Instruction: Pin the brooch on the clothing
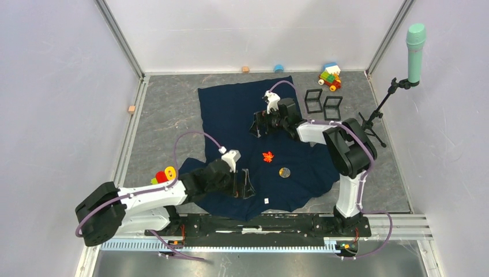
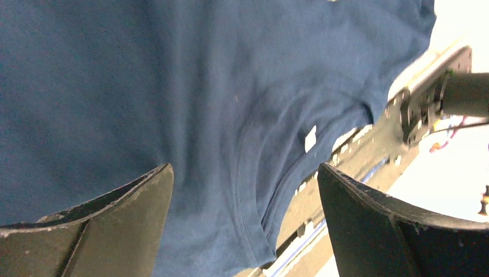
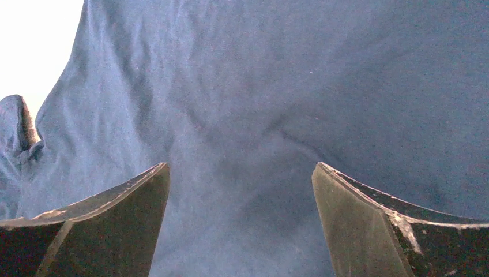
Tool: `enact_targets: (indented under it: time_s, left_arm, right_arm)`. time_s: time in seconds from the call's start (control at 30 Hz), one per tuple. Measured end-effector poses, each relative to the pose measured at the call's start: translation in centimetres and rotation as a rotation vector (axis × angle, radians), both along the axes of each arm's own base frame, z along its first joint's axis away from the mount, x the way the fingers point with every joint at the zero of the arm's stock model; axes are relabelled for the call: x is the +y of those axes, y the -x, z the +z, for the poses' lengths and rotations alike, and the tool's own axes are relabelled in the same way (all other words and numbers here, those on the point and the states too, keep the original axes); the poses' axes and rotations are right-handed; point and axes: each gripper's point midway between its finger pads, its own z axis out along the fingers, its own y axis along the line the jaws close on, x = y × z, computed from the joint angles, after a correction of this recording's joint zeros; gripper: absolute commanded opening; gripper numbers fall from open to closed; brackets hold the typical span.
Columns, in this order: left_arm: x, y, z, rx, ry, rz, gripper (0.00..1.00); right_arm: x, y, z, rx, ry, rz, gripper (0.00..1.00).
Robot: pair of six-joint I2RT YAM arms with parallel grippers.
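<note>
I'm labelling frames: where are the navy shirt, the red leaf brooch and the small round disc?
navy shirt (image 1: 230,109), top view, bare fabric, far left part.
red leaf brooch (image 1: 267,156), top view, its middle.
small round disc (image 1: 284,172), top view, its middle.

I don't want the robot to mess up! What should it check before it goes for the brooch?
1. Shirt spread out: ok.
2. Red leaf brooch lying free on the shirt: ok.
3. Left gripper open and empty: ok.
4. Right gripper open and empty: ok.
5. Brooch's pin undone: cannot tell.
6. What the round disc beside the brooch is for: cannot tell.
</note>
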Motion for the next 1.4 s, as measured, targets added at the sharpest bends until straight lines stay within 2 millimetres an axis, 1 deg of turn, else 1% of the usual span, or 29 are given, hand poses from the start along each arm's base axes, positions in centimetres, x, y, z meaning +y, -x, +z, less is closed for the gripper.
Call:
enact_targets:
  time_s: [0.07,0.13,0.23,0.3,0.37,0.4,0.43,0.47,0.5,0.53,0.57,0.6,0.63,0.67,0.7,0.73,0.8,0.83,0.87,0.9,0.93,0.97,1.07,1.1,1.17,1.3,1.4]
  left_arm:
    - [0.0,-1.6,0.8,-0.007,-0.026,0.035,1.00]
    - [0.2,-4.1,2.2,-0.025,-0.025,0.085,1.00]
    - [1.2,-8.3,4.5,-0.055,-0.006,0.177,1.00]
    - [2.6,-10.9,5.9,-0.064,-0.002,0.243,1.00]
    - [4.8,-13.7,7.4,-0.071,-0.002,0.332,1.00]
    - [6.2,-15.0,8.2,-0.072,-0.002,0.383,1.00]
    - [7.4,-16.1,8.8,-0.073,-0.001,0.424,1.00]
    - [9.1,-17.2,9.6,-0.075,-0.001,0.476,1.00]
    - [10.7,-18.2,10.4,-0.077,0.001,0.523,1.00]
    - [12.4,-19.1,11.3,-0.082,0.001,0.569,1.00]
    - [14.0,-19.8,12.1,-0.092,0.000,0.612,1.00]
    - [15.7,-20.2,12.9,-0.103,-0.004,0.652,1.00]
    - [17.4,-20.6,14.0,-0.123,-0.011,0.693,1.00]
    - [18.8,-20.8,15.0,-0.148,-0.022,0.726,1.00]
    - [20.3,-20.9,16.4,-0.190,-0.042,0.762,1.00]
    - [21.3,-20.8,17.7,-0.236,-0.061,0.785,1.00]
    - [22.7,-20.3,20.4,-0.343,-0.100,0.812,1.00]
    - [23.5,-19.7,21.9,-0.415,-0.120,0.825,1.00]
    - [24.0,-19.1,22.9,-0.462,-0.134,0.835,1.00]
    - [24.6,-18.5,24.1,-0.519,-0.147,0.849,1.00]
    - [25.1,-17.9,24.9,-0.569,-0.158,0.863,1.00]
    - [25.5,-17.4,25.2,-0.605,-0.170,0.877,1.00]
    - [26.5,-16.0,25.1,-0.663,-0.205,0.901,1.00]
    - [26.8,-15.8,24.8,-0.666,-0.219,0.905,1.00]
    - [27.1,-15.8,24.2,-0.661,-0.247,0.911,1.00]
    - [27.6,-16.0,23.4,-0.647,-0.284,0.918,1.00]
    - [27.8,-15.9,23.2,-0.645,-0.295,0.923,1.00]
  right_arm:
    - [-0.7,0.1,1.1,-0.018,0.031,-0.006,0.98]
    - [-1.4,0.1,3.0,-0.053,0.053,-0.014,0.98]
    - [-2.9,-0.2,7.4,-0.142,0.064,-0.043,0.98]
    - [-4.7,-0.6,10.1,-0.189,0.068,-0.084,0.98]
    - [-7.4,-1.1,12.1,-0.218,0.074,-0.145,0.98]
    - [-8.9,-1.2,12.5,-0.221,0.080,-0.178,0.98]
    - [-11.1,-1.2,12.8,-0.217,0.090,-0.225,0.98]
    - [-13.4,-0.9,12.8,-0.206,0.103,-0.276,0.98]
    - [-15.2,-0.5,12.7,-0.196,0.118,-0.319,0.98]
    - [-17.8,0.1,12.4,-0.180,0.145,-0.381,0.98]
    - [-19.9,0.8,12.3,-0.169,0.171,-0.437,0.98]
    - [-21.5,1.5,12.3,-0.165,0.198,-0.484,0.98]
    - [-23.1,2.4,12.6,-0.165,0.229,-0.531,0.98]
    - [-24.1,3.2,13.3,-0.179,0.254,-0.564,0.98]
    - [-25.1,4.2,14.5,-0.211,0.281,-0.603,0.98]
    - [-25.7,4.7,15.8,-0.247,0.293,-0.628,0.98]
    - [-26.9,5.9,18.5,-0.337,0.304,-0.683,0.98]
    - [-27.8,7.1,20.5,-0.419,0.300,-0.732,0.98]
    - [-28.0,7.4,20.8,-0.431,0.300,-0.740,0.98]
    - [-28.7,8.2,22.1,-0.499,0.287,-0.780,0.98]
    - [-29.1,8.9,22.3,-0.530,0.286,-0.802,0.98]
    - [-29.7,9.8,22.2,-0.573,0.280,-0.831,0.98]
    - [-30.7,11.5,20.6,-0.620,0.280,-0.881,0.98]
    - [-31.0,11.9,19.5,-0.621,0.287,-0.895,0.98]
    - [-31.3,12.3,18.4,-0.613,0.302,-0.909,0.98]
    - [-31.7,12.3,18.7,-0.629,0.302,-0.928,0.98]
    - [-31.8,12.3,19.1,-0.640,0.298,-0.938,0.98]
